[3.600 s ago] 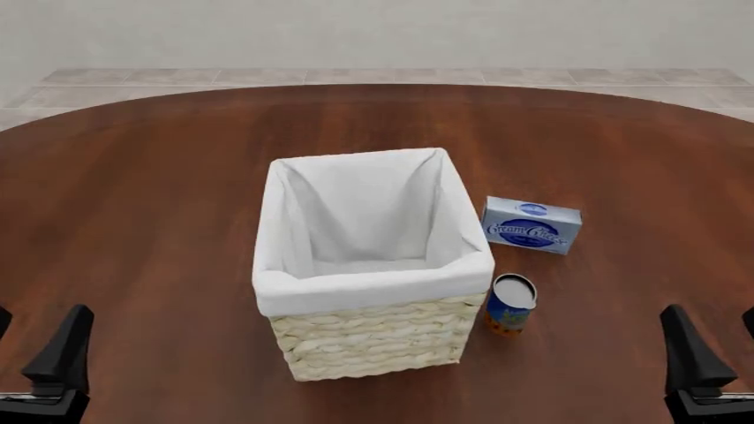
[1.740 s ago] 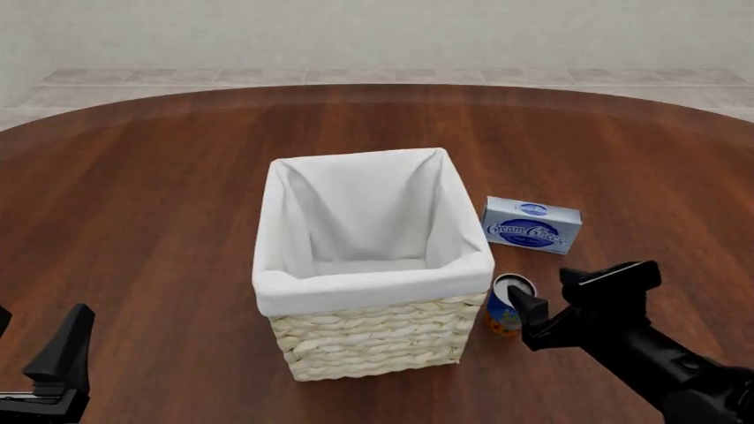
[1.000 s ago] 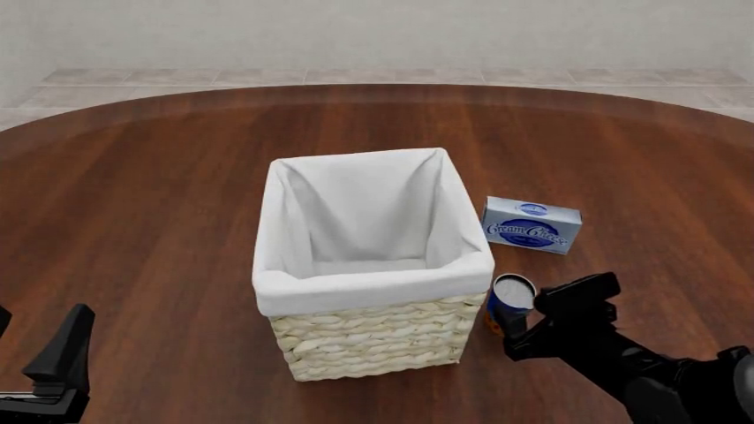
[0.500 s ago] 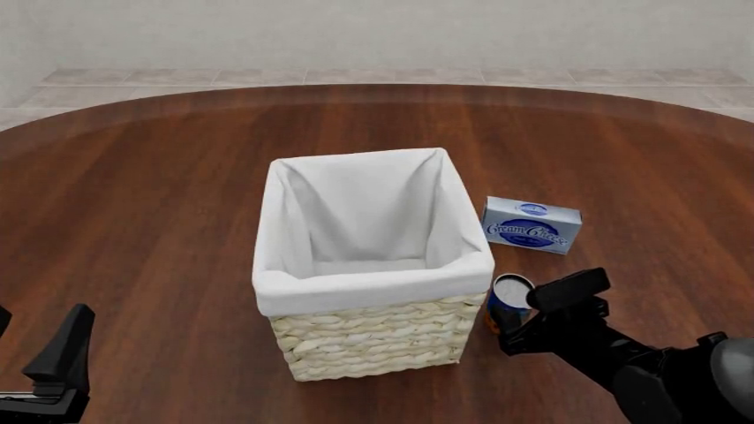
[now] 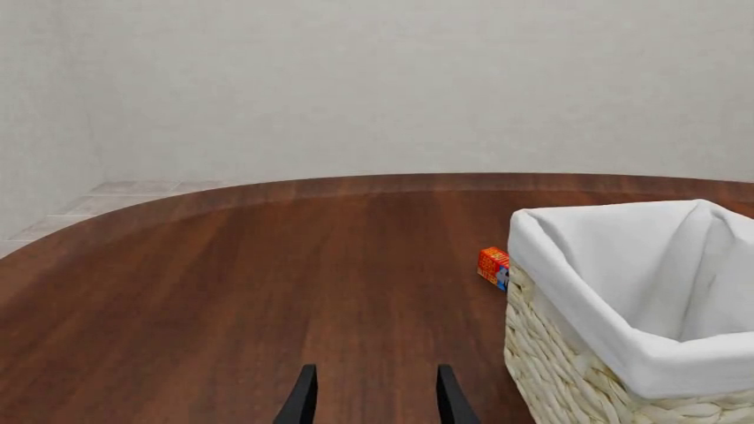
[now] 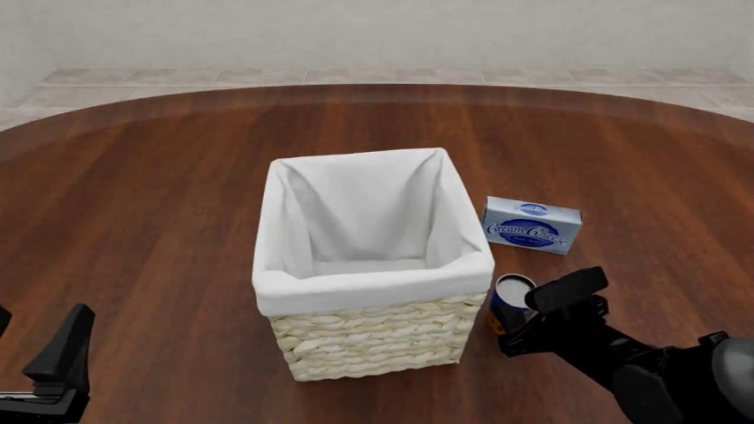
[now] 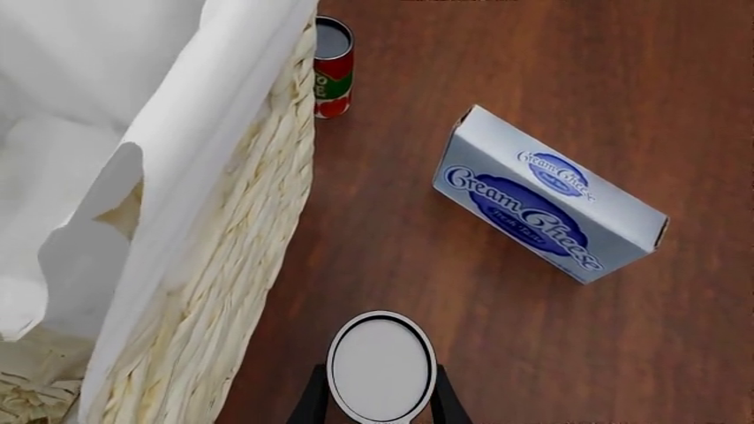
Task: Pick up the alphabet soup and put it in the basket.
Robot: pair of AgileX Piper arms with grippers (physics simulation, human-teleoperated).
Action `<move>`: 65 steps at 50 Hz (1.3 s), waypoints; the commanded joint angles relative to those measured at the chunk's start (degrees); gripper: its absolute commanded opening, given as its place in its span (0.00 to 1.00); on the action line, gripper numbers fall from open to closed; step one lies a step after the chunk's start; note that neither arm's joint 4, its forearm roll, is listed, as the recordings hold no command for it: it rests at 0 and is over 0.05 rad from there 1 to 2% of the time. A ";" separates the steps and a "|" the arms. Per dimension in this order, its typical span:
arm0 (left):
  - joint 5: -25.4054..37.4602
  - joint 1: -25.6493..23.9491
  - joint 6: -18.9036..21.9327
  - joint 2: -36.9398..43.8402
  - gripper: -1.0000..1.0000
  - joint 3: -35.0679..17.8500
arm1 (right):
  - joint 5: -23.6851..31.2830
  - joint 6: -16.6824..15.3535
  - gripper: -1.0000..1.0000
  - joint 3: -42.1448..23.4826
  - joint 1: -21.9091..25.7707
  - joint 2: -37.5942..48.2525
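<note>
One can, the alphabet soup [image 6: 511, 297], stands upright on the table [image 6: 154, 194] just right of the basket [image 6: 367, 265]; blue label, pale lid. Right gripper [image 6: 536, 311] at it.

Right wrist: fingers [image 7: 313, 399] open, flanking the silver-white lid [image 7: 382, 366], contact unclear.

Left wrist: left gripper [image 5: 371, 399] open, empty.

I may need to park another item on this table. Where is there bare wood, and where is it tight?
Bare brown wooden table spreads left of the tall pale wicker basket and beyond its far rim. It is crowded to the basket's right: the flat blue-and-white cream cheese box, the small blue-labelled soup can between the right end effector fingers, and a red-green can behind the basket.
</note>
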 commanded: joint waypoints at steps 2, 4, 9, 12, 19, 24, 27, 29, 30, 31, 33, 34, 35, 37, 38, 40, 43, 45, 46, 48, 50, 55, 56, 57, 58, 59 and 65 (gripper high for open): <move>0.00 -0.01 0.00 0.01 1.00 0.00 | 1.28 0.42 0.00 1.02 0.22 -4.06; 0.00 0.00 0.00 0.01 1.00 0.00 | 2.39 0.18 0.00 1.15 0.17 -5.71; 0.00 0.00 0.00 0.00 1.00 0.00 | 6.38 0.36 0.00 0.86 -0.71 -11.67; 0.00 0.01 0.00 0.00 1.00 0.00 | 9.06 0.24 0.00 0.24 -1.07 -14.84; 0.00 0.00 0.00 0.00 1.00 0.00 | 13.18 -0.40 0.00 -0.27 -1.26 -19.93; 0.00 0.00 -0.01 0.00 1.00 0.00 | 16.96 -1.02 0.00 -1.06 -1.67 -24.28; 0.00 0.01 0.01 -0.02 1.00 0.00 | 19.25 -1.66 0.00 -1.57 -1.44 -26.69; 0.00 0.00 0.01 -0.01 1.00 0.00 | 19.79 -1.92 0.00 -1.74 -1.36 -27.20; 0.00 0.01 0.00 0.00 1.00 0.00 | 20.60 -2.02 0.00 -2.10 -1.36 -27.94; 0.00 0.01 0.01 -0.01 1.00 0.00 | 21.25 -2.27 0.00 -2.44 -1.32 -28.49; 0.00 0.00 -0.02 0.00 1.00 0.00 | 24.59 -2.75 0.00 -3.92 -1.40 -31.31; 0.00 0.00 -0.02 0.00 1.00 0.00 | 24.65 -2.75 0.00 -3.93 -1.40 -31.35; 0.00 0.01 0.01 -0.01 1.00 0.00 | 26.82 -3.22 0.00 -4.84 -1.47 -33.35; 0.00 -0.01 0.00 0.00 1.00 0.00 | 29.38 -3.33 0.00 -6.13 -1.66 -35.75; 0.00 -0.01 0.00 0.00 1.00 0.00 | 29.42 -3.33 0.00 -6.13 -1.66 -35.78; 0.00 -0.01 0.00 0.00 1.00 0.00 | 32.11 -3.19 0.00 -8.06 -1.08 -37.59; 0.00 0.01 -0.01 0.01 1.00 0.00 | 33.93 -4.22 0.00 -9.88 -1.23 -38.56; 0.00 -0.01 0.01 0.00 1.00 0.00 | 34.69 -4.57 0.00 -11.26 -1.23 -38.56; 0.00 0.01 -0.01 0.00 1.00 0.00 | 35.01 -4.89 0.00 -12.02 -1.46 -38.44; 0.00 0.00 -0.01 0.00 1.00 0.00 | 35.40 -4.95 0.00 -12.81 -1.20 -38.36; 0.00 -0.01 0.00 0.00 1.00 0.00 | 35.53 -5.68 0.00 -13.59 -1.24 -37.98; 0.00 0.01 0.00 0.00 1.00 0.00 | 36.99 -6.83 0.00 -16.55 -1.72 -37.85; 0.00 0.01 0.00 0.00 1.00 0.00 | 37.41 -6.74 0.00 -17.02 -1.68 -37.98; 0.00 0.00 0.00 0.01 1.00 0.00 | 37.93 -6.73 0.00 -17.81 -1.60 -37.92; 0.00 0.01 -0.01 -0.01 1.00 0.00 | 38.23 -6.52 0.00 -18.31 -1.23 -37.85; 0.00 -0.01 -0.01 0.01 1.00 0.00 | 38.52 -6.08 0.00 -18.80 -0.82 -37.70; 0.00 -0.01 0.00 0.00 1.00 0.00 | 39.47 -5.50 0.00 -21.95 0.81 -36.04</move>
